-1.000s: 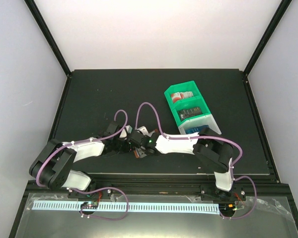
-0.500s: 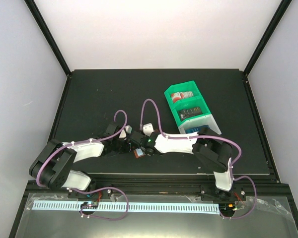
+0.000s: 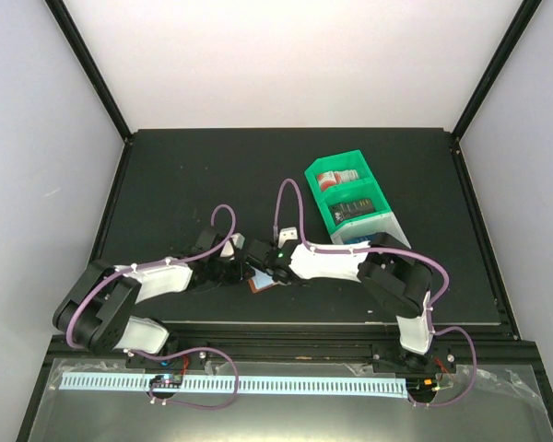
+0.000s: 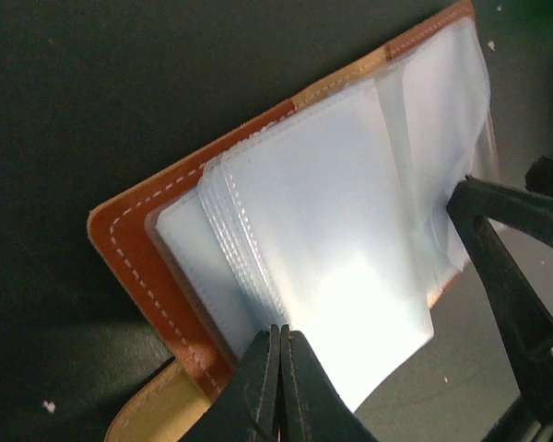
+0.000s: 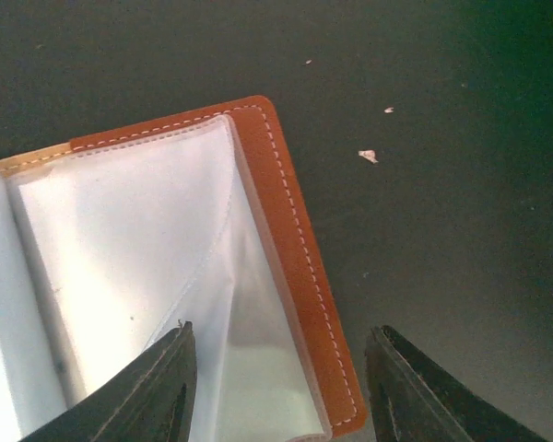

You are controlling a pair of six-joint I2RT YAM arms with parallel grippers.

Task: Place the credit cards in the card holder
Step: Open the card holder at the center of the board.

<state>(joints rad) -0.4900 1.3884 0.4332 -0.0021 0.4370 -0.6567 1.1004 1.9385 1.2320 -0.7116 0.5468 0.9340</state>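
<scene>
The brown leather card holder lies open on the black mat, its clear sleeves fanned out. My left gripper is shut, its tips pinching the near edge of the sleeves. My right gripper is open and straddles the holder's other corner, where one sleeve stands lifted. From above, both grippers meet over the holder. Credit cards sit in the green-and-white tray: red-and-white, dark and blue. No card is in either gripper.
The tray stands at the right of the mat, behind my right arm. Purple cables loop above both wrists. White crumbs lie on the mat beside the holder. The mat's front edge runs just before the holder.
My right gripper has shifted over the card holder and its jaws have narrowed somewhat. More of the holder shows from above. The left gripper has stayed shut in place.
</scene>
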